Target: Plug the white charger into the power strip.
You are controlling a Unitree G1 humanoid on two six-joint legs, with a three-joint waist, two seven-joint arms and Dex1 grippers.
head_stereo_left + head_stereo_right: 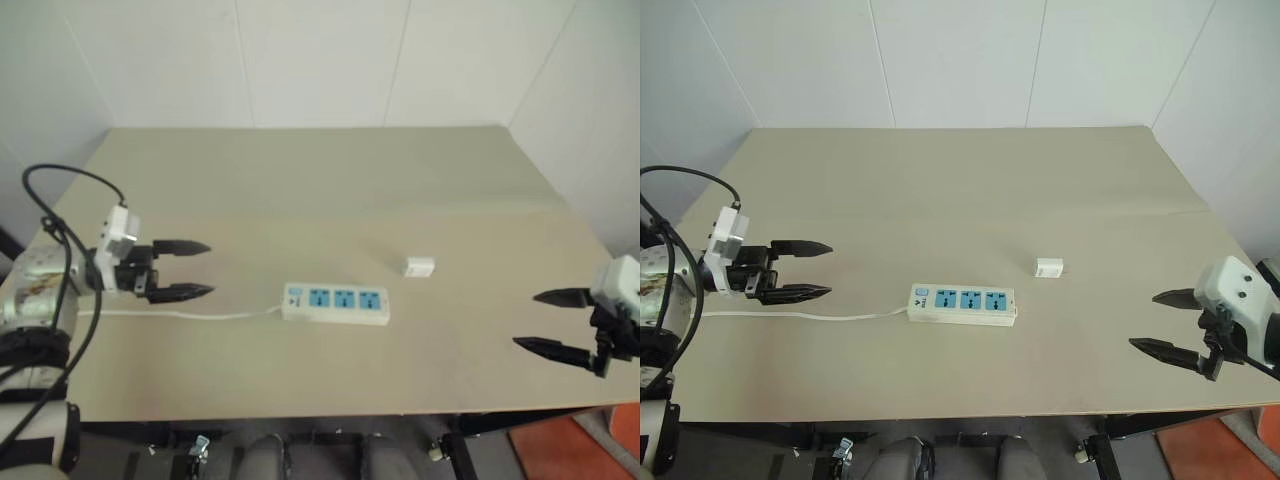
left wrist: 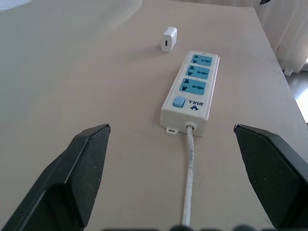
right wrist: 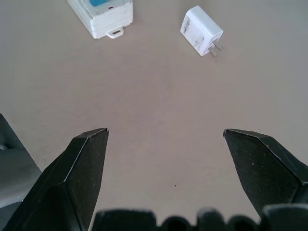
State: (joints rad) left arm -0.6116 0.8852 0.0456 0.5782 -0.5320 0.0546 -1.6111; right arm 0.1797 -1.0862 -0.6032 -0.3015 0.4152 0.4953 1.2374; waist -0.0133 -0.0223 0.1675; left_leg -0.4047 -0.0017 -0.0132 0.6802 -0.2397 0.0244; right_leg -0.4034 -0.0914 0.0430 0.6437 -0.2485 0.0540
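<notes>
Soft, even, dim light; faint shadows on table (image 1: 300, 190); wrist views sharp (head views slightly hazy).

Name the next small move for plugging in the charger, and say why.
Probably reach the right gripper toward the white charger. The charger lies loose on the table, apart from the power strip, on the right gripper's side. Both grippers are open and empty; the left gripper hovers by the strip's cord.

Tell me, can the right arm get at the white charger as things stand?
Probably yes: the right tool is open and the bare table lies between it and the white charger, which sits apart from the power strip.
</notes>
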